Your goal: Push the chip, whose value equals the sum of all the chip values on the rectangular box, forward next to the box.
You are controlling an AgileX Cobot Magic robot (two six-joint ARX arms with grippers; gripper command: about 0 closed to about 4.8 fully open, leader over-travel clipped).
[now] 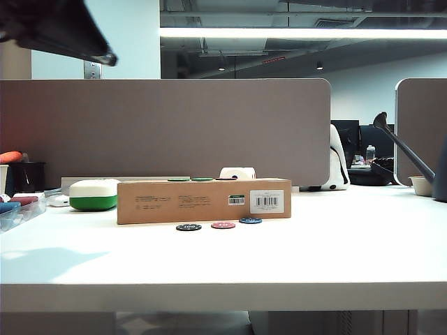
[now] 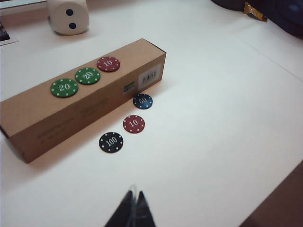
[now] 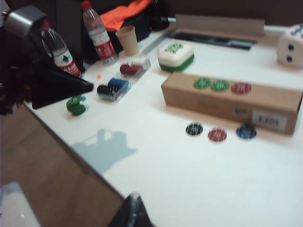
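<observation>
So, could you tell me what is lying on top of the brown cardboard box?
Three chips lie on the rectangular box: two green 20s and a red 10. Nothing shows what is inside it. Left gripper and right gripper hang clear of the table.

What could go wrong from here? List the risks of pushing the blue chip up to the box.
1. The blue chip marked 50 lies close to the red 10 chip and the black 100 chip; a wide sweep could drag a neighbour along.
2. It already sits near the rectangular box, so overshoot may shove the box and shift the green and red chips on top.
3. The left gripper and the right gripper both hover far back; the approach is long.
</observation>
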